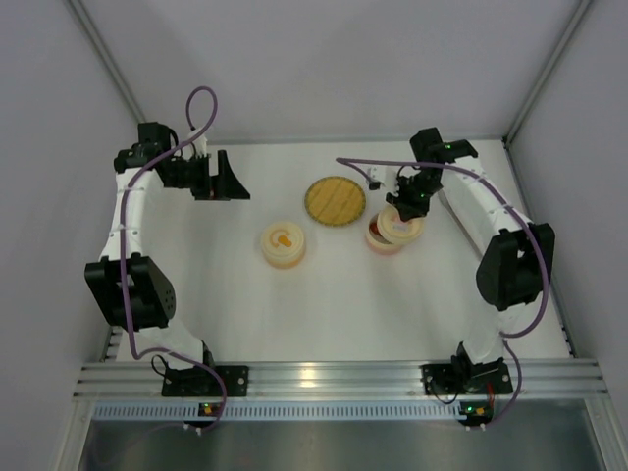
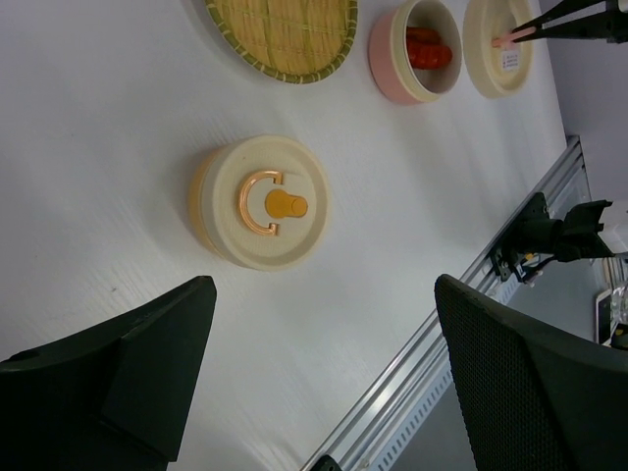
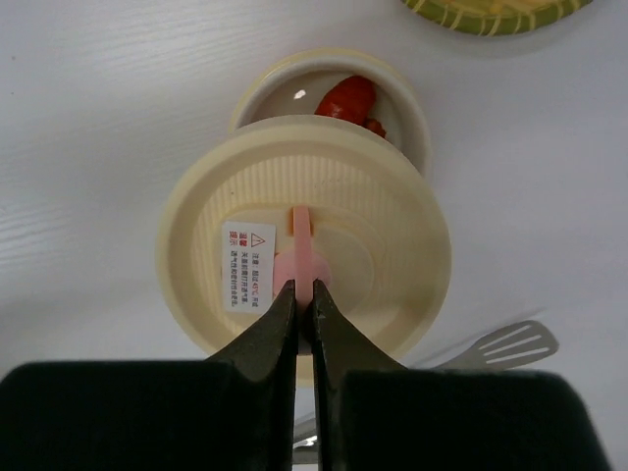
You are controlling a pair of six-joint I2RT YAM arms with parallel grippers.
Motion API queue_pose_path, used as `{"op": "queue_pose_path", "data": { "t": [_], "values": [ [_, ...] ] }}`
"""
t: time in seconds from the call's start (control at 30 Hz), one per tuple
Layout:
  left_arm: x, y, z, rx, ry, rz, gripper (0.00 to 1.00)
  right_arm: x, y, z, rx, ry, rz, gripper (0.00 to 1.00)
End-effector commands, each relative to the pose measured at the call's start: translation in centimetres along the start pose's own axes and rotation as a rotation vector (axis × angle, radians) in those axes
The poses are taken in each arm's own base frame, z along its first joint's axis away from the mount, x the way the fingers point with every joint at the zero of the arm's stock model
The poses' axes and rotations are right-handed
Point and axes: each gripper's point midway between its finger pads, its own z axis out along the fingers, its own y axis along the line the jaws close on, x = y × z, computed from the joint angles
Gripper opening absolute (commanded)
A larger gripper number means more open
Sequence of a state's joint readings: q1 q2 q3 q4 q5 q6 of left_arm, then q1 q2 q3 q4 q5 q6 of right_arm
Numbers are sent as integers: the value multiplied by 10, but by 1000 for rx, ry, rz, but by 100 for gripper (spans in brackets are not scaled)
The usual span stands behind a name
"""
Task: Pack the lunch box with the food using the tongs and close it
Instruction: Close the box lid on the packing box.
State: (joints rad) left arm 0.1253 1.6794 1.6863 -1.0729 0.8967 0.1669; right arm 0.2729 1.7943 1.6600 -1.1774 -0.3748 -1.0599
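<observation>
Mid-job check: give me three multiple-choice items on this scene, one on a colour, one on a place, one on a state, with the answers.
1. The handle atop the closed box is: A green, B orange, C blue.
2. The sausages lie: A in the closed box, B on the table, C in the pink bowl.
3. The right gripper is: A shut on the lid by its pink handle, B wide open, C shut on nothing.

Answers:
1. B: the left wrist view shows it orange against cream.
2. C: red pieces show inside the open pink bowl.
3. A: its fingers pinch the pink handle, and the lid is off the bowl.
</observation>
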Motion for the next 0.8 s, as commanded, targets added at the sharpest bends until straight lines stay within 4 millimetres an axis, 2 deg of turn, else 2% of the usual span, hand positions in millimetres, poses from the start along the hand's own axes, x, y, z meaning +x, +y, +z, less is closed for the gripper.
{"op": "queue_pose_path", "data": {
  "t": [0.0,0.17,0.4,0.77],
  "values": [
    [-8,-1,-4,0,-40,53,98,-21,-16,-16,-23,-79,-202,0],
    [-7,8,1,-4,-53,1,98,-23,-27,-8,-36,-73,-270,0],
    [-2,9,5,45,-48,-40,98,-13,-26,10,-76,-55,-359,0],
    [1,14,7,32,-31,-51,98,-16,-24,29,-130,-78,-478,0]
  ]
}}
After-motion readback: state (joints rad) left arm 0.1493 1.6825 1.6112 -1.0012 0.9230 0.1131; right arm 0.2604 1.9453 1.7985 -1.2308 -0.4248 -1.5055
